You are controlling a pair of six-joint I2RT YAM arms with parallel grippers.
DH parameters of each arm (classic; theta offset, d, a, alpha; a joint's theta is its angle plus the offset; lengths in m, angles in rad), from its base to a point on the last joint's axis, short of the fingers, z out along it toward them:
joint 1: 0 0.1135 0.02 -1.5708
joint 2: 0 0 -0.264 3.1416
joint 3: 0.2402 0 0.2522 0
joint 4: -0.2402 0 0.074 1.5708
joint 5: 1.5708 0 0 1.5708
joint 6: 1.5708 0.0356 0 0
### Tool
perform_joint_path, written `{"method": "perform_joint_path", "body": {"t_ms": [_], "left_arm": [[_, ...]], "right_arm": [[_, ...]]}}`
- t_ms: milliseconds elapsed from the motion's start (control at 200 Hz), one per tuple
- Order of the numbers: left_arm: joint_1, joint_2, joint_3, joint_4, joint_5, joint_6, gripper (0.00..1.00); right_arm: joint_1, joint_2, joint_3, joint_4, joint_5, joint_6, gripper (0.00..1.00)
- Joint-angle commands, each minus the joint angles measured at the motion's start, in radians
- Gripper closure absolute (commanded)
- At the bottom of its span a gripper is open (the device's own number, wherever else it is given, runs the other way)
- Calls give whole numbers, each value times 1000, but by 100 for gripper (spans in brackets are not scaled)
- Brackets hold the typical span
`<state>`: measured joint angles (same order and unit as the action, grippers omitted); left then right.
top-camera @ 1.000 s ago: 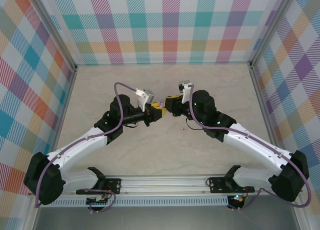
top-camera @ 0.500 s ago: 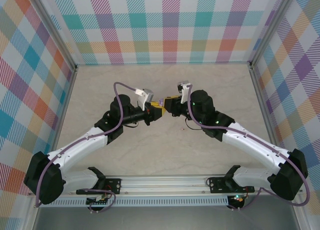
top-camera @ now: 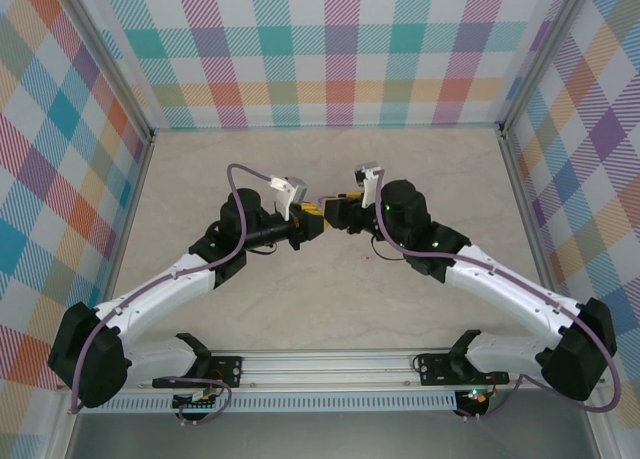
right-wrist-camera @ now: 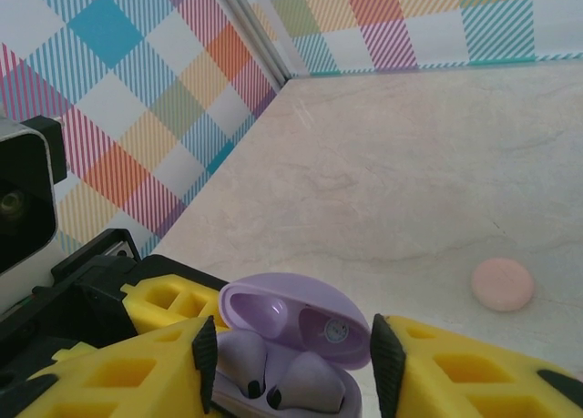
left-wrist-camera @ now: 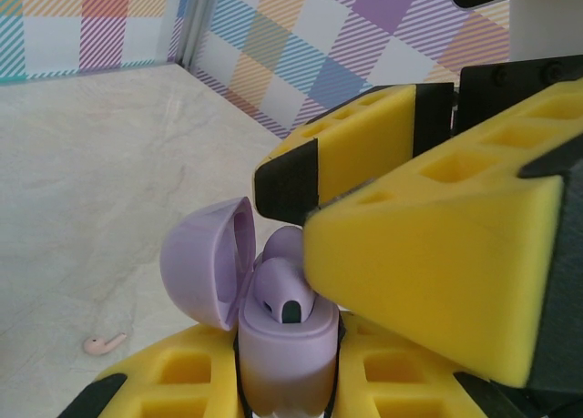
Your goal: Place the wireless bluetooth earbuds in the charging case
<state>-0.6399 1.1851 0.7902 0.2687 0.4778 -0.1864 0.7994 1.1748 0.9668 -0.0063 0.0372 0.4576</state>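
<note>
Pinching the lilac charging case (left-wrist-camera: pixel 282 359) by its lower body in the left gripper (left-wrist-camera: pixel 284 386), yellow foam fingers drawn narrow and pressed to either flank, case upright, hinged lid (left-wrist-camera: pixel 196 263) swung open toward the left. Seated inside, side by side, two purple earbuds (right-wrist-camera: pixel 305 382). Straddling the case's open top with the right gripper (right-wrist-camera: pixel 296 356), fingers set part-way apart, black tips close against the case sides; cannot tell whether squeezing or merely alongside. From the left wrist, one right finger overlapping the nearer bud, the other standing behind the case. Meeting nose to nose above the middle of the table (top-camera: pixel 330 309) in the top view, left arm (top-camera: pixel 170 279) reaching up and rightward, right arm (top-camera: pixel 500 279) up and leftward. Lying farther off on the marbled surface, well apart from both grippers: a pale pink earbud (left-wrist-camera: pixel 105 343) and a round pink case (right-wrist-camera: pixel 502 284). Closing off the far side, plaid walls (top-camera: pixel 340 49).
</note>
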Motion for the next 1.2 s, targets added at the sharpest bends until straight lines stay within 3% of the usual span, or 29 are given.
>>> {"method": "perform_joint_path", "body": {"t_ms": [0, 140, 250, 420, 565, 810, 1200], "left_arm": [[-12, -13, 17, 33, -6, 25, 86], [-12, -35, 11, 14, -10, 47, 86], [-12, -59, 14, -10, -8, 69, 87], [-11, -95, 26, -44, 1, 94, 87], [-12, -122, 53, -52, 72, 103, 87], [-11, -123, 95, -62, 202, 137, 88], [-11, -76, 95, -27, 273, 114, 88]], "right_arm": [[6, -50, 33, -17, 12, -5, 46], [2, -87, 46, -101, 109, -15, 45], [-31, -108, 52, -162, 111, -25, 46], [-131, -112, 49, -219, -17, -12, 49], [-205, -91, 40, -235, -177, -13, 54], [-243, -43, 42, -202, -419, -39, 68], [-243, -15, 29, -89, -544, 1, 76]]}}
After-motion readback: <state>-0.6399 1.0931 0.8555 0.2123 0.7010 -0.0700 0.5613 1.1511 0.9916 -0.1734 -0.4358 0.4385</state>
